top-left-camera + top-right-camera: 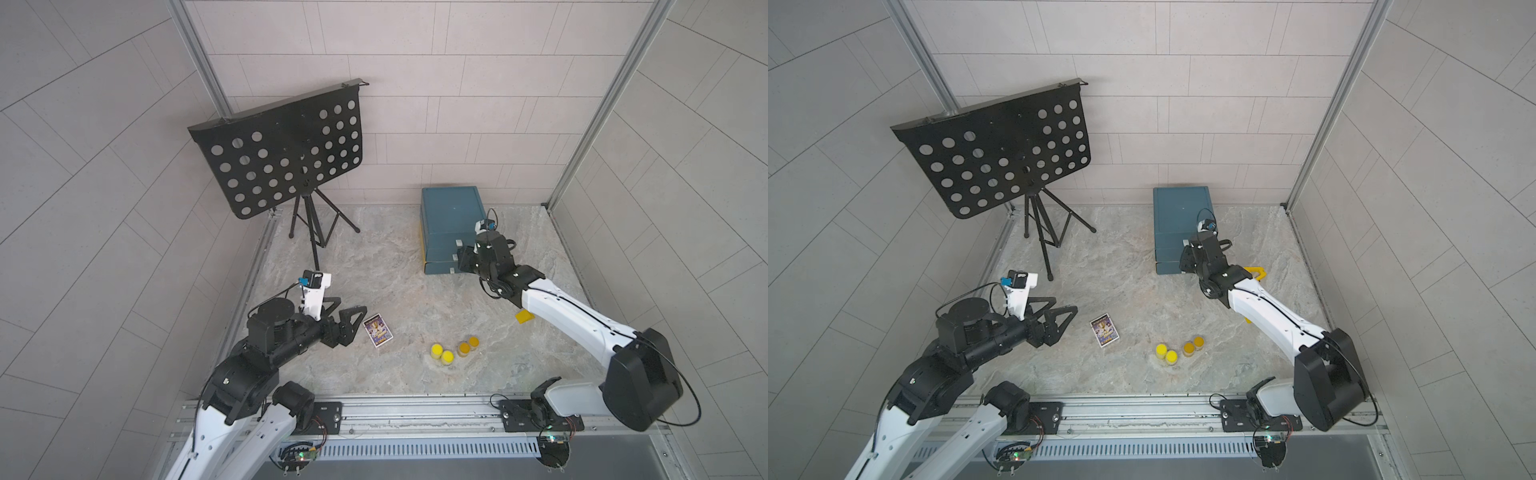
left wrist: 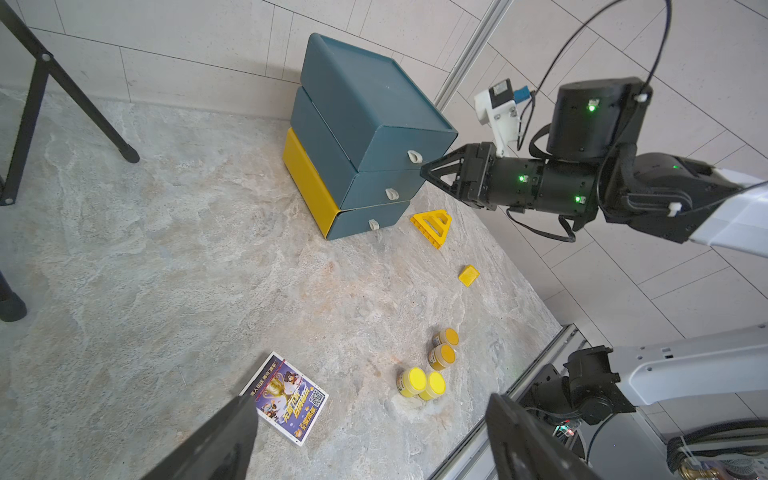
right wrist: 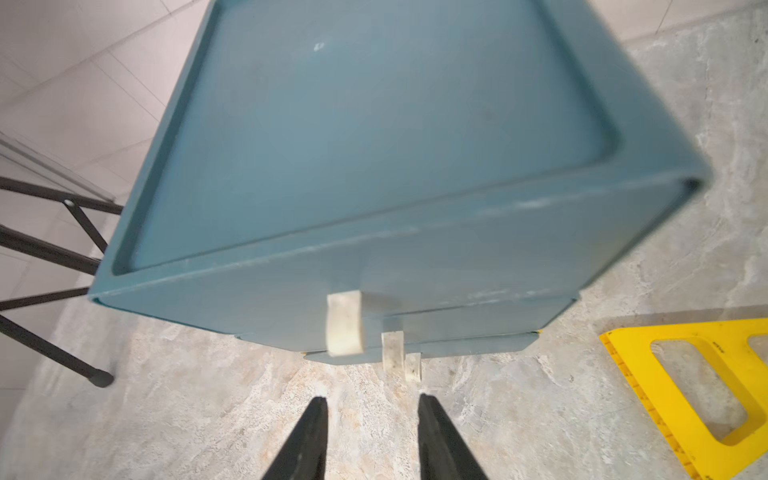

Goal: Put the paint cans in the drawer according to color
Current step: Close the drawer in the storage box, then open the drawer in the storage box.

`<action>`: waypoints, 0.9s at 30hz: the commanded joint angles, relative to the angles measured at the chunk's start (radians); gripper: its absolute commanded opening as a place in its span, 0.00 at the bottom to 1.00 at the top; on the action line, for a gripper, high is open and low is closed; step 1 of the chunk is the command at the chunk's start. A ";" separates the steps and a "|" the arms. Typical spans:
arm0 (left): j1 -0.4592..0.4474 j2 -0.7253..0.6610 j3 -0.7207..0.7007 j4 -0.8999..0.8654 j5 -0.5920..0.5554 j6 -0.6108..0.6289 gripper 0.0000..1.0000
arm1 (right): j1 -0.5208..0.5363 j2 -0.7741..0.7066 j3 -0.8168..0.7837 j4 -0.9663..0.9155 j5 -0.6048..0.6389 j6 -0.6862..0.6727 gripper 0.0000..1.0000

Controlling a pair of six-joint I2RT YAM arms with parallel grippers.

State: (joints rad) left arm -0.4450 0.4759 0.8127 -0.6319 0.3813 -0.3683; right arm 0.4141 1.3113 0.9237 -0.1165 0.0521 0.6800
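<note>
A: Where do the paint cans sit, and which way do they point?

B: The two yellow-lidded paint cans [image 1: 436, 350] stand upright on the table [image 1: 374, 257], lids up and long axes vertical, touching each other. The amber-lidded pair [image 1: 463, 348] stands just beside them at 3 o'clock, upright too.

A: And the drawers?

B: The teal drawer unit [image 1: 451, 208] stands at 12 o'clock from the cans, well apart, with its fronts facing 6 o'clock. All three drawers are pushed in, so their contents are hidden.

A: What of the claws?

B: The right claw [image 3: 372, 399] hovers just in front of the white pull tabs [image 3: 344, 324], jaws partly spread, nothing between them. The left claw [image 1: 352, 306] is spread wide and empty at 9 o'clock from the cans, with the printed card [image 1: 378, 330] lying between.
</note>
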 commanded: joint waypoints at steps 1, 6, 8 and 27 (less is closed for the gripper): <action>0.006 -0.011 -0.004 0.028 -0.001 0.001 0.93 | -0.031 -0.051 -0.121 0.121 -0.103 0.158 0.38; 0.007 -0.010 -0.004 0.028 0.002 0.002 0.93 | -0.068 -0.012 -0.206 0.334 -0.206 0.321 0.31; 0.007 -0.013 -0.004 0.027 -0.002 0.003 0.93 | -0.069 0.013 -0.228 0.399 -0.200 0.369 0.31; 0.008 -0.019 -0.004 0.024 -0.005 0.005 0.93 | -0.069 0.223 -0.148 0.500 -0.167 0.406 0.34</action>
State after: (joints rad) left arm -0.4442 0.4679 0.8127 -0.6323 0.3779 -0.3683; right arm 0.3477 1.5093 0.7551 0.3683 -0.1318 1.0748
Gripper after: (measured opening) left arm 0.934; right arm 0.340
